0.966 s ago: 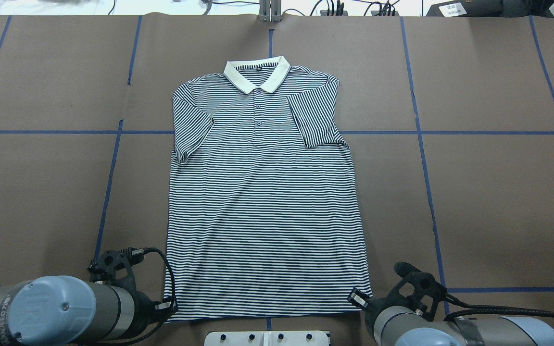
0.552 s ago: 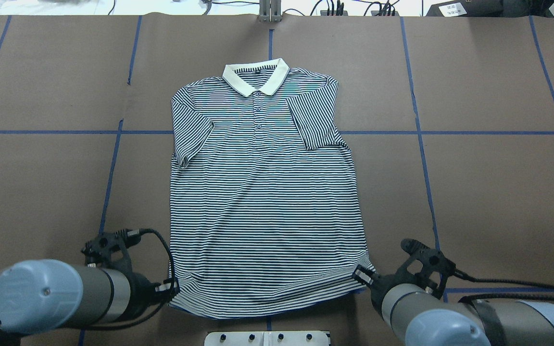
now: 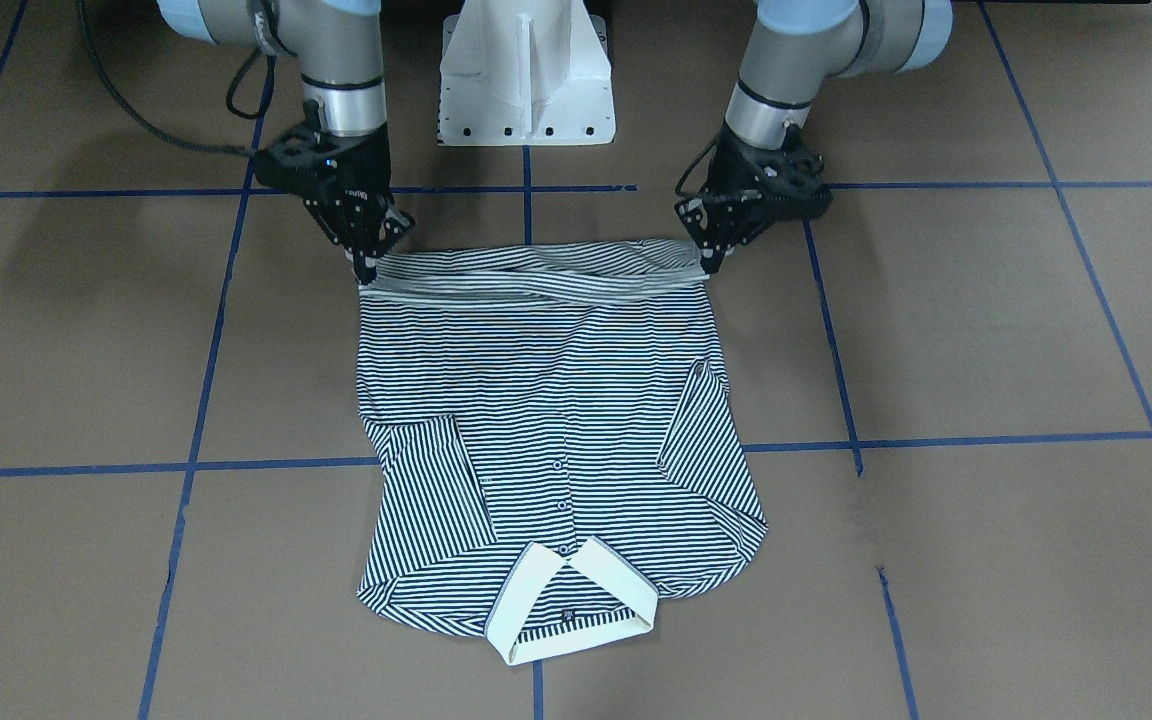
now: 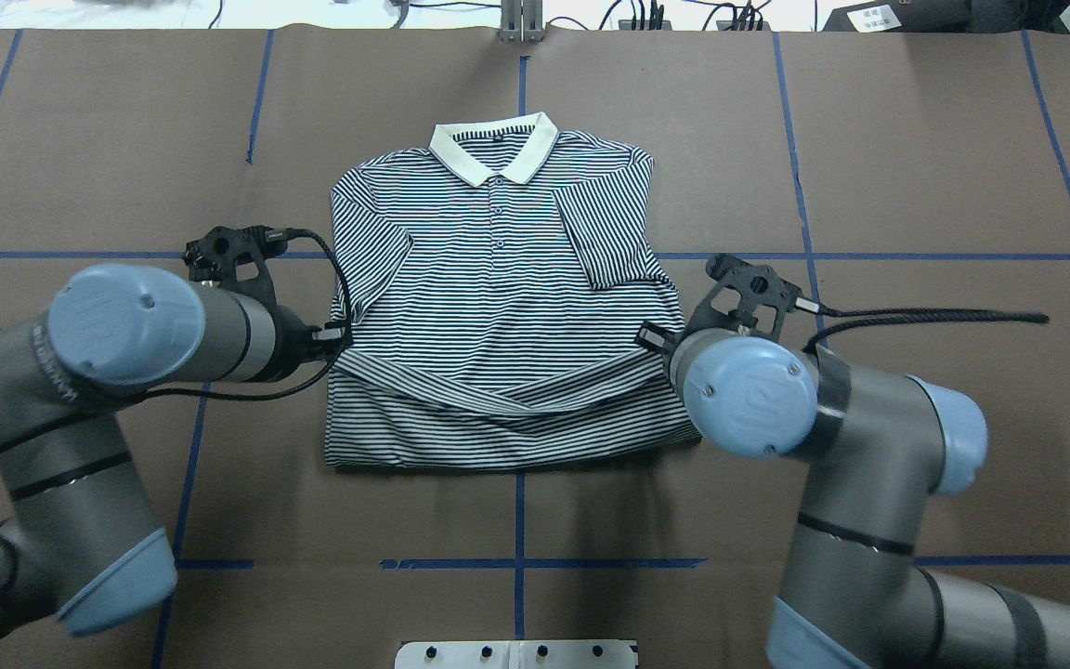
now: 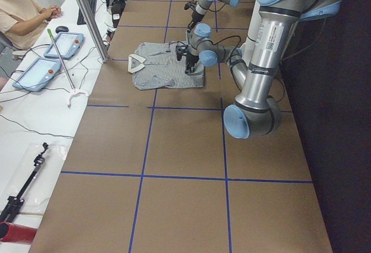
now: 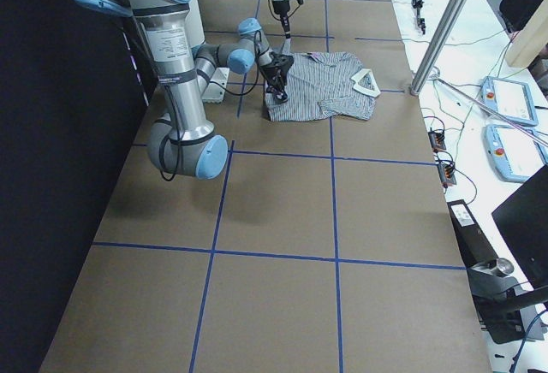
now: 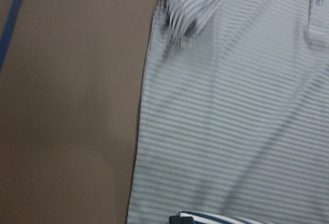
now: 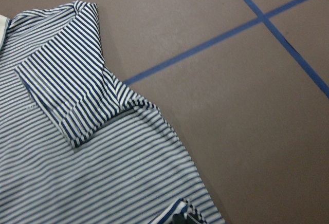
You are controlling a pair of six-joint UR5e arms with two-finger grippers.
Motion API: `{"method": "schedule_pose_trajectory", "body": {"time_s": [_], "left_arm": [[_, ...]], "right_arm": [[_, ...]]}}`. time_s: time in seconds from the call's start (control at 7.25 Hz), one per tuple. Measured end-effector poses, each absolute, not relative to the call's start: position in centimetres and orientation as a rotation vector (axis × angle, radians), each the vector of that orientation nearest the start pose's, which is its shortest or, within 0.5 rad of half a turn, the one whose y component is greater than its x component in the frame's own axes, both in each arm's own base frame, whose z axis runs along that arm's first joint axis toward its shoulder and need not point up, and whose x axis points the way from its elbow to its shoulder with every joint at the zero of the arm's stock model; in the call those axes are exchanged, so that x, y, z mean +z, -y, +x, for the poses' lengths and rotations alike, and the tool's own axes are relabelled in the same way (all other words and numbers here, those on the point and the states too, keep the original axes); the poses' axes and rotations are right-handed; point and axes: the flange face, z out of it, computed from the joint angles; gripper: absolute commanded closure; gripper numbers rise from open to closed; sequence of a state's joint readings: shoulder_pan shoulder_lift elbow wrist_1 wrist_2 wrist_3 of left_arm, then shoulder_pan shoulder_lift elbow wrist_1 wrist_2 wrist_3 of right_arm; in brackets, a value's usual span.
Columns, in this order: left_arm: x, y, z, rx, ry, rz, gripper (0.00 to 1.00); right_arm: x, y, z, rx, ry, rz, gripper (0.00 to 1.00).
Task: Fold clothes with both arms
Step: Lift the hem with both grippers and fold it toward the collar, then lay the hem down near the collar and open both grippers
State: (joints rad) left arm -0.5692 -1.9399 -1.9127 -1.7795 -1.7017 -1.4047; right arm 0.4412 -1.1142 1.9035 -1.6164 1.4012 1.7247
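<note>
The striped polo shirt point(image 4: 498, 288) lies face up in the middle of the table point(image 4: 916, 372), its collar point(image 4: 453, 156) pointing away from the robot. The cloth is a thin, soft knit in narrow navy and white stripes. The collar is plain cream, with a short row of small buttons point(image 4: 498, 210) below it. Both short sleeves are folded inward onto the chest.

The left gripper point(image 4: 331, 334) pinches one corner of the hem point(image 3: 536, 275), and the right gripper point(image 4: 651, 336) pinches the other. The hem is raised off the table and doubled over the lower body, so it sags in a shallow curve between the two claws.

The tabletop is matte brown sheeting divided into large rectangles by blue tape lines point(image 4: 869, 256). A white pedestal base point(image 3: 526, 80) stands between the arms.
</note>
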Motion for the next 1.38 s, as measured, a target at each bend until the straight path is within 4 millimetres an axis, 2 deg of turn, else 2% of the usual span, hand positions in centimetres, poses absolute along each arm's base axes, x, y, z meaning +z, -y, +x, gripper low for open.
{"method": "schedule_pose_trajectory", "body": {"time_s": [0.14,0.28,0.41,0.55,0.69,0.97,1.38], "left_arm": [[29.1,46.7,43.0,-0.329,-0.875,0.264,1.00],[30.8,50.6,42.5,-0.338,-0.860,0.305,1.00],[32.8,53.7,41.9,-0.349,-0.849,0.337,1.00],[34.1,56.0,41.9,-0.359,-0.839,0.355,1.00],[34.5,57.8,42.5,-0.368,-0.830,0.366,1.00],[34.1,59.7,43.4,-0.382,-0.824,0.388,1.00],[36.1,61.9,44.8,-0.394,-0.831,0.416,1.00]], "right_arm": [[28.4,45.4,-49.0,0.641,0.705,0.288,1.00],[30.0,50.5,-49.8,0.648,0.699,0.302,1.00],[31.0,54.8,-50.5,0.649,0.683,0.305,1.00],[31.1,58.0,-50.6,0.645,0.669,0.302,1.00],[31.1,60.0,-50.7,0.638,0.656,0.297,1.00],[30.5,62.9,-52.0,0.623,0.626,0.293,1.00],[31.5,64.3,-53.0,0.596,0.610,0.303,1.00]]}}
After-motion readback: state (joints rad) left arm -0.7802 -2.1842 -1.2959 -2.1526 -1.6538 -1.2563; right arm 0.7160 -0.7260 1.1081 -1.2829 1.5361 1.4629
